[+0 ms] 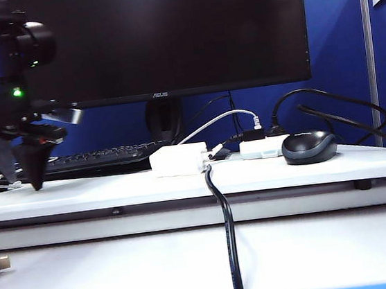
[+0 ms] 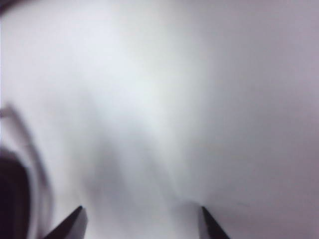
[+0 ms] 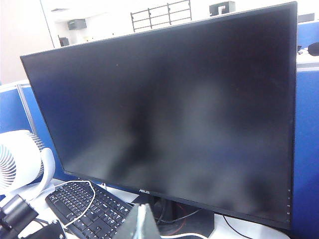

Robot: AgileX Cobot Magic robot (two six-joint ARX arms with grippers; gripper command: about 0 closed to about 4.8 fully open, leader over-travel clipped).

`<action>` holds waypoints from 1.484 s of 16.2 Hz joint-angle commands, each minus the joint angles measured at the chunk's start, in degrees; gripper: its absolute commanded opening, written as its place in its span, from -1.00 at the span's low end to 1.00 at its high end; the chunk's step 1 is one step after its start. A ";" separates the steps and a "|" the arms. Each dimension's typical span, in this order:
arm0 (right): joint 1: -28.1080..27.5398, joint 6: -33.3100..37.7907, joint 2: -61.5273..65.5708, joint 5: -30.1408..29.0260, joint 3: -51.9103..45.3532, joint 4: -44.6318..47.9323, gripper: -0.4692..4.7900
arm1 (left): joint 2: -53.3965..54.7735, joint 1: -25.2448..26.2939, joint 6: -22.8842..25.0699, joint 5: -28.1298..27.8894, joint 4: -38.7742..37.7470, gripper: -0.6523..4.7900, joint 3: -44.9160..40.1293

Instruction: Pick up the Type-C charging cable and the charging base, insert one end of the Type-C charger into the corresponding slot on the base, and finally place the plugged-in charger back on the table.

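Note:
The charging base (image 1: 179, 160), a flat white block, lies on the table (image 1: 115, 192) in front of the monitor foot. The Type-C charging cable (image 3: 93, 196) shows in the right wrist view as a thin white line looping across the keyboard. My left gripper (image 1: 21, 182) hangs open at the table's left end, fingers pointing down just above the board. Its wrist view shows only blurred white surface between the wide-apart fingertips (image 2: 79, 220). My right gripper (image 3: 142, 219) is shut on nothing, raised and facing the monitor; it is outside the exterior view.
A big black monitor (image 1: 167, 36) stands behind a black keyboard (image 1: 90, 158). A smaller white box with black plugs (image 1: 263, 147) and a dark mouse (image 1: 309, 147) lie right of the base. A thick black cable (image 1: 224, 218) drops over the front edge. A white fan (image 3: 17, 162) stands left.

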 commanded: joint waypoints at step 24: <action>0.07 1.95 -0.52 -1.84 0.33 0.87 -0.83 | 9.64 2.19 -12.55 -7.39 -6.91 0.52 18.38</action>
